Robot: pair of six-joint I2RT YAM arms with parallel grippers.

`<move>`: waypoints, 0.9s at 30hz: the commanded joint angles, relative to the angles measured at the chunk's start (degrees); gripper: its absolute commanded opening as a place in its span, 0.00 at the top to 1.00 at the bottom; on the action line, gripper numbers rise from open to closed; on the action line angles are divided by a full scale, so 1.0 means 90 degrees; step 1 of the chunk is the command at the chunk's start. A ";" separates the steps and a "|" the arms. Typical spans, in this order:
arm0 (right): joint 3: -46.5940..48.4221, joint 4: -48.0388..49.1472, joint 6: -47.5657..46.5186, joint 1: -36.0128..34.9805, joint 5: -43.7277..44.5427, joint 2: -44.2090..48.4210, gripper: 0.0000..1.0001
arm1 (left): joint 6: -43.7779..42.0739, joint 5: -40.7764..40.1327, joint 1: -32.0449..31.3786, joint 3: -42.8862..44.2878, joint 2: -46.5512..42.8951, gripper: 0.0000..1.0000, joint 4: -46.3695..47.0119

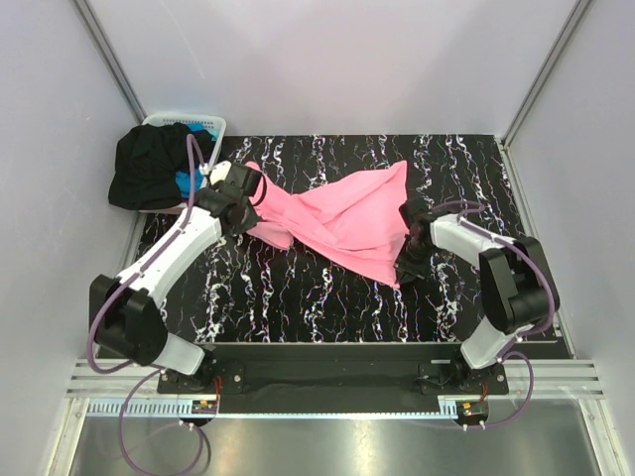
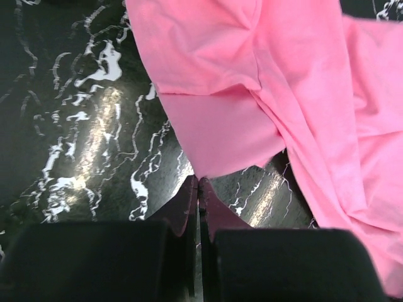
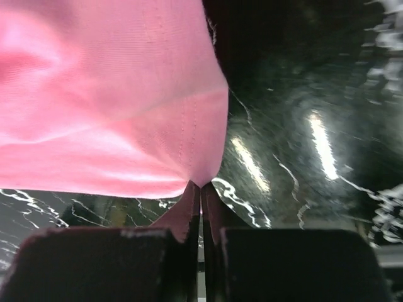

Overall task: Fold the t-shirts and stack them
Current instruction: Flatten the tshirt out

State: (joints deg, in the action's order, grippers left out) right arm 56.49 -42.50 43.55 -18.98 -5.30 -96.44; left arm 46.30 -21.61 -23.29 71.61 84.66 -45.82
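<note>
Pinching a corner of the pink t-shirt [image 3: 113,94], the right gripper [image 3: 201,192] has its fingers pressed tight together. The left gripper [image 2: 199,189] is squeezed tight too, nipping the shirt's edge. The pink cloth hangs between both grippers. Left of the left gripper, the black t-shirt [image 1: 149,169] and blue t-shirt [image 1: 184,181] sit on the white basket [image 1: 213,124].

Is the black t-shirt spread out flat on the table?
No, the black t-shirt is bunched in a heap on the white basket at the far left corner.
</note>
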 commanded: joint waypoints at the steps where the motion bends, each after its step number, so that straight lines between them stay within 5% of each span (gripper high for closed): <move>1: 0.0684 -0.0677 -0.0005 -0.0059 0.1154 0.0831 1.00 | -0.0067 -0.0665 0.0000 0.0246 -0.0791 1.00 -0.0386; 13: 0.2111 -0.2045 -0.0083 -0.0049 0.2512 0.2033 1.00 | -0.0038 -0.1232 0.0000 0.0324 -0.2491 1.00 -0.1528; 27: 0.3917 -0.2485 -0.0522 0.0009 0.4338 0.1929 1.00 | -0.0448 -0.2287 0.0049 0.2238 -0.3059 1.00 -0.2760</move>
State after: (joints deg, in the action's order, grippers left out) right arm 86.72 -64.84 40.47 -19.11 24.84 -77.10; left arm 43.53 -37.80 -23.22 88.97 58.30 -68.66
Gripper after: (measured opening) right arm 0.012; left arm 0.012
